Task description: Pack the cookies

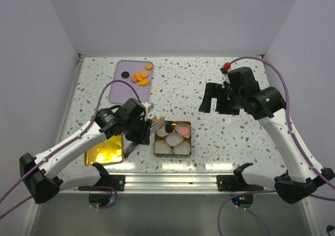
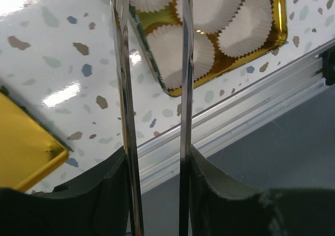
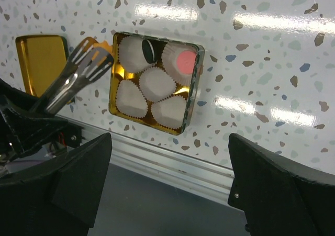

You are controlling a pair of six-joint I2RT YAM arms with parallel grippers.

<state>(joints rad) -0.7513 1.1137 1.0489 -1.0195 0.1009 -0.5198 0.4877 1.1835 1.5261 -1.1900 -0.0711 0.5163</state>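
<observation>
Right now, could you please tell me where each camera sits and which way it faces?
Top external: above and behind the bases, looking down on the table; the left arm and right arm show.
Left wrist: on the left arm, looking along the tongs held in its jaws toward the tin and the table's near edge.
Right wrist: on the raised right arm, looking down past its open jaws at the tin and tongs.
Shared: both wrist views show the tin's paper cups; top and right wrist show the pink cookie.

Bright overhead light leaves white glare streaks on the glossy table (image 3: 261,63).
</observation>
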